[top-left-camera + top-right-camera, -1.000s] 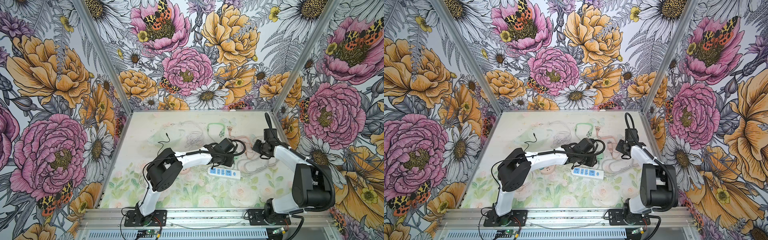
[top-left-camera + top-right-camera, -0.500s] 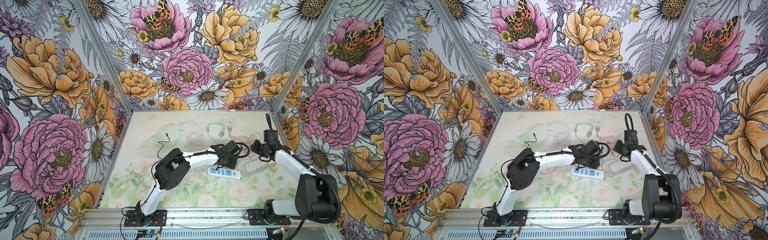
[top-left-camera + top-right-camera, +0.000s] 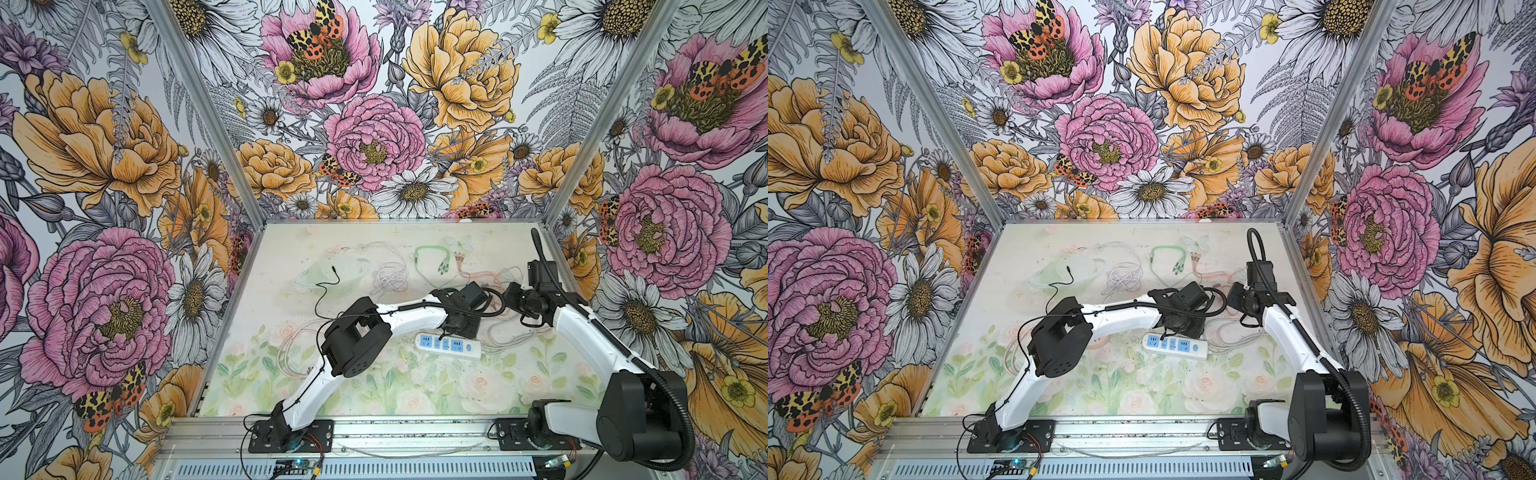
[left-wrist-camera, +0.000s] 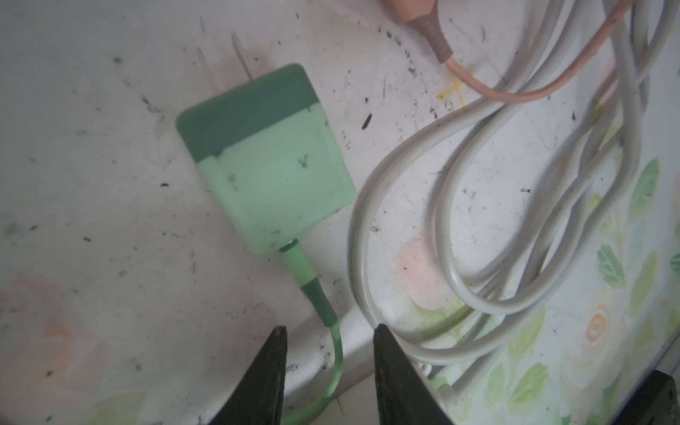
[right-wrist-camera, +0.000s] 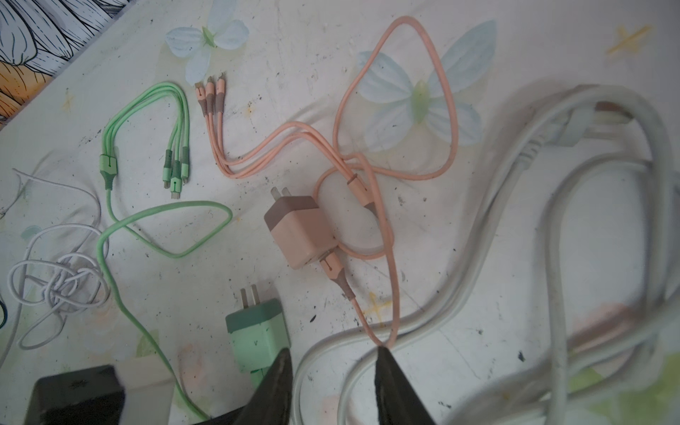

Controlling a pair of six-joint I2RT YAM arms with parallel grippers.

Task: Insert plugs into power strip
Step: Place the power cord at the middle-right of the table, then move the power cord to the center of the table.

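- Left wrist view: left gripper (image 4: 329,331) gapes empty, aimed at green cable (image 4: 337,353) behind green plug (image 4: 265,162); we might pinch that instead.
- Our right gripper (image 5: 333,351) gapes too; pink cable (image 5: 396,287) could snag.

In a top view the white power strip (image 3: 1175,346) lies flat on the table (image 3: 1100,395), with its blue sockets facing up. The left arm (image 3: 1121,318) reaches across the table, and its black wrist hangs just behind the strip. The right arm (image 3: 1287,332) ends near that wrist. Farther back lie a green cable (image 3: 1176,266), a pink cable (image 3: 1195,257) and a tangled white cable (image 3: 1123,284)
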